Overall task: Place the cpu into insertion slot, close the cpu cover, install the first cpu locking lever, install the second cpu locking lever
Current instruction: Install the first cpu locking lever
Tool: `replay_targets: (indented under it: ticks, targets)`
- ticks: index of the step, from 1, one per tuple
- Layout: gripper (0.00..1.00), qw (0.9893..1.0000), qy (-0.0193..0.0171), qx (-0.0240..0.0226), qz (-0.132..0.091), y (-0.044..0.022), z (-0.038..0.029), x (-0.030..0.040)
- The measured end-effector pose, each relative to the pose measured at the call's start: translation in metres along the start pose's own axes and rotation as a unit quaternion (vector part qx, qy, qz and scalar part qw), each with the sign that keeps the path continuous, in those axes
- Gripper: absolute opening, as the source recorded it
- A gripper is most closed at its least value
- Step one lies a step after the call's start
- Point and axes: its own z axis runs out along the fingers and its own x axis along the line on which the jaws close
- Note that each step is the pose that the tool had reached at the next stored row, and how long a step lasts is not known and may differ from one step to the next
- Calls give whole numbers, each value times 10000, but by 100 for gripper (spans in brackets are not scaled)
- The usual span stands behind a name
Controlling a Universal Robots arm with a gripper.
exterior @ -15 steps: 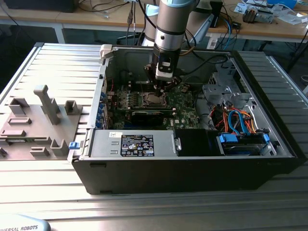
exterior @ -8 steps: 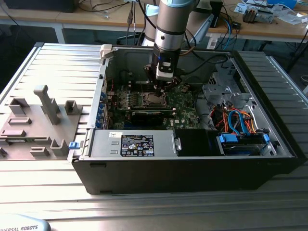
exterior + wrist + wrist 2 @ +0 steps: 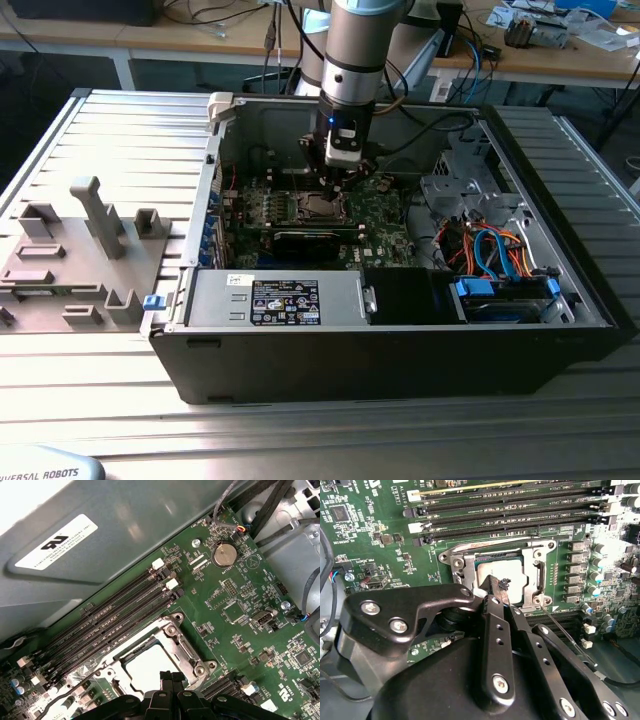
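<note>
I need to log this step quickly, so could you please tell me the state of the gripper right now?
Gripper: closed, nothing visible between its tips, which sit at the edge of the cpu cover.

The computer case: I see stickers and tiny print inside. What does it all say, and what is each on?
White sticker on the case wall, first wrist view: a logo and fine print, too small to read.
Label on the power supply, exterior view: too small to read.
White print on the motherboard, second wrist view: too small to read.
</note>
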Motion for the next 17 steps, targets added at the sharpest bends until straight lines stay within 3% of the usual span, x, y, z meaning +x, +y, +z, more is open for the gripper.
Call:
replay_targets:
  ticks: [17]
  targets:
    - [11,9999,-11,2,-155,0,0,0]
